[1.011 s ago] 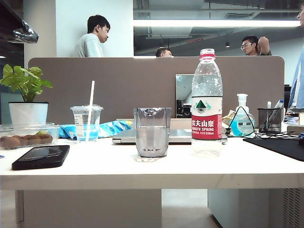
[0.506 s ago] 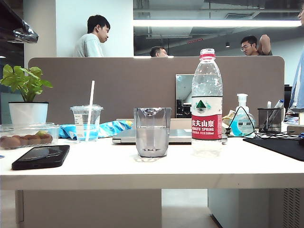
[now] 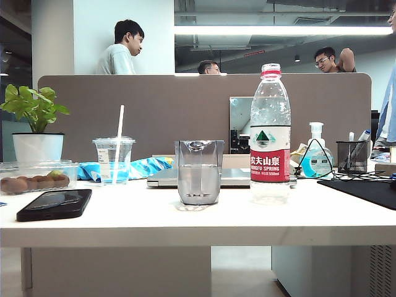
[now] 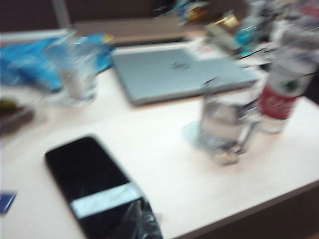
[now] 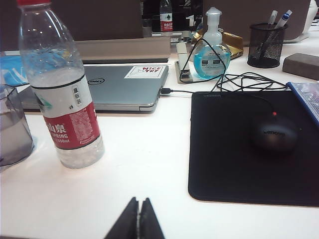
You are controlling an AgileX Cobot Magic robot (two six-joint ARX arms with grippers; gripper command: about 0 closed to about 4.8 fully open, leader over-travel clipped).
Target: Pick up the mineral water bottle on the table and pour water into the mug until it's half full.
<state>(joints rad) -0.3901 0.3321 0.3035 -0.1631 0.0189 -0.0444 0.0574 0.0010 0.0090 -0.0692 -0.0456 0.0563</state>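
The mineral water bottle point(image 3: 269, 133) stands beside the mug point(image 3: 198, 171) — right hand point(image 5: 138, 208) clenched, empty; left hand clenched, empty too.

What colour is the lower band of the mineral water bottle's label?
Red with white lettering on the mineral water bottle; the exterior view shows it best.

Left wrist view smeared all over w/ motion blur: bottle point(image 4: 281, 94) label unreadable, its top cut off by the frame edge; mug point(image 4: 223, 122) facets just a grey smudge. Left pincer point(image 4: 142, 224) only a dark translucent scrap at the frame edge. Phone point(image 4: 92, 184) partly behind it.

Right wrist view: right pincer point(image 5: 138, 219) shows tips only, pressed together, rest cut off. Mug point(image 5: 14, 130) clipped by the edge, only one side seen. Bottle cap point(image 5: 34, 2) cropped.

Exterior view: neither pincer seen. Tabletop point(image 3: 198, 232) runs past both sides.
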